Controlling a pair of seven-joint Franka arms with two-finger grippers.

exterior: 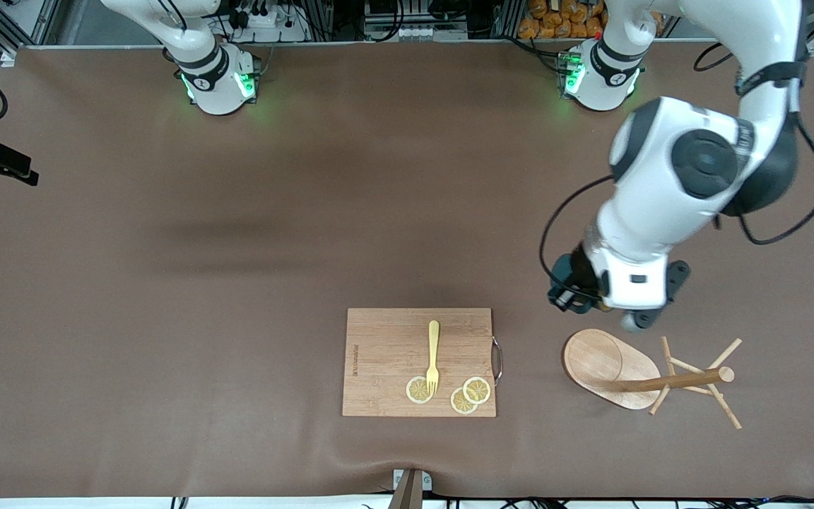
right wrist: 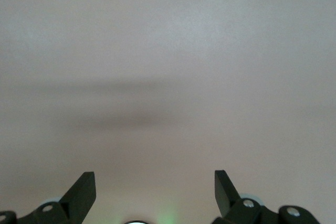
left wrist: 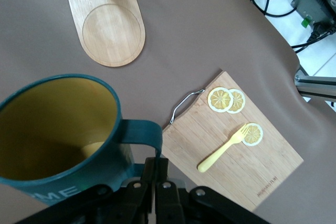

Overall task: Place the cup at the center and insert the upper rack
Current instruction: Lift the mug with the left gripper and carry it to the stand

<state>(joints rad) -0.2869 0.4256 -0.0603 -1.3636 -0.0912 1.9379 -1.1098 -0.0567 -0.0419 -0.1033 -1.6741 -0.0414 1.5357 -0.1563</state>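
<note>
The dark teal cup (left wrist: 113,153), yellowish inside, hangs in the air with my left gripper (left wrist: 160,165) shut on its side handle (left wrist: 143,131). In the front view the cup (exterior: 564,277) peeks out from under the left wrist, over the bare mat next to the upper rack. The upper rack (exterior: 608,366) lies tipped on its side near the left arm's end of the table, its post (exterior: 668,382) and pegs pointing away from the cutting board. Its oval base (left wrist: 107,30) shows in the left wrist view too. My right gripper (right wrist: 155,182) is open over bare mat, holding nothing.
A rectangular wooden cutting board (exterior: 386,353) lies near the front edge at mid-table, with a yellow fork (exterior: 433,357) and three lemon slices (exterior: 476,390) on it. A metal handle (exterior: 497,360) sticks out of the board's side that faces the rack.
</note>
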